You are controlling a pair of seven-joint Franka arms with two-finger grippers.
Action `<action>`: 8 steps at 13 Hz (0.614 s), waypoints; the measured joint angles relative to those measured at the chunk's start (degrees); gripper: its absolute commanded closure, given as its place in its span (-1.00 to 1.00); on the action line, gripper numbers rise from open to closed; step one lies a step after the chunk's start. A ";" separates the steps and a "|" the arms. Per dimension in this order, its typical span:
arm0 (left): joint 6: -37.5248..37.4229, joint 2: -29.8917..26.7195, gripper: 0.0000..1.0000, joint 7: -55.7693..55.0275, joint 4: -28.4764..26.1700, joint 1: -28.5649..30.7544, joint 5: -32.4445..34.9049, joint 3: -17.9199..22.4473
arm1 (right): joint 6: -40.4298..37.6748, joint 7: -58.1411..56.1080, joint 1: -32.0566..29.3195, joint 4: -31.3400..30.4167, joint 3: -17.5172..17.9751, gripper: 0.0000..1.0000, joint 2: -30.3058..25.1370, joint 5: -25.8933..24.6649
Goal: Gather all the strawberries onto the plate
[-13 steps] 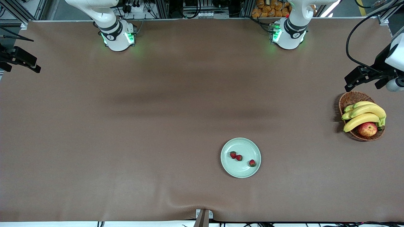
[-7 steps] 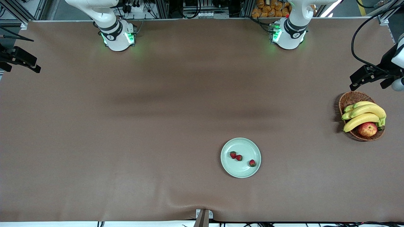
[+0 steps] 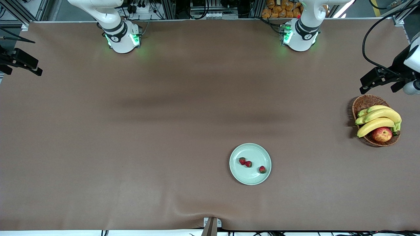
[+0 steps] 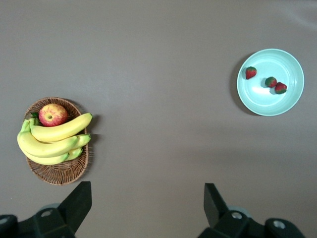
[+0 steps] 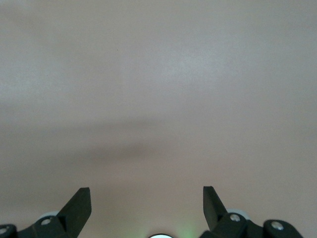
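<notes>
The pale mint-green plate [image 3: 251,177] lies on the brown table, toward the front camera's edge. All three strawberries rest in it: two close together [image 3: 242,161] [image 3: 248,164] and one a little apart [image 3: 262,169]. In the left wrist view the plate [image 4: 262,102] and its strawberries [image 4: 251,72] [image 4: 270,81] [image 4: 281,88] show from high up. My left gripper [image 3: 382,82] hangs open and holding nothing over the left arm's end of the table, next to the basket; its fingers [image 4: 147,196] stand wide. My right gripper [image 3: 19,67] waits open over the right arm's end, fingers wide [image 5: 147,196] above bare table.
A brown wicker basket [image 3: 364,103] at the left arm's end holds a bunch of bananas [image 3: 377,119] and a red-yellow apple [image 3: 382,134]. The left wrist view shows that basket [image 4: 59,173] too. A small mount [image 3: 211,224] sits at the table's front edge.
The left gripper has swayed slightly out and back at its end of the table. Plate, strawberries and right gripper have not moved.
</notes>
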 measured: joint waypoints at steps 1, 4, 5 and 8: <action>-1.34 0.02 -1.00 0.17 0.00 0.02 -0.63 -0.01 | 0.00 0.00 0.00 0.00 0.00 -1.00 0.00 0.00; -2.83 0.35 -1.00 1.11 -0.01 0.07 -1.25 0.04 | 0.00 0.00 0.00 0.00 0.00 -1.00 0.00 0.00; -2.85 0.53 -1.00 1.17 -0.01 0.07 -1.26 0.05 | 0.00 0.00 0.00 0.00 0.00 -1.00 0.00 0.00; -3.00 0.95 -1.00 1.17 -0.01 0.08 -1.26 0.06 | 0.00 0.00 0.00 0.00 0.00 -1.00 0.00 0.00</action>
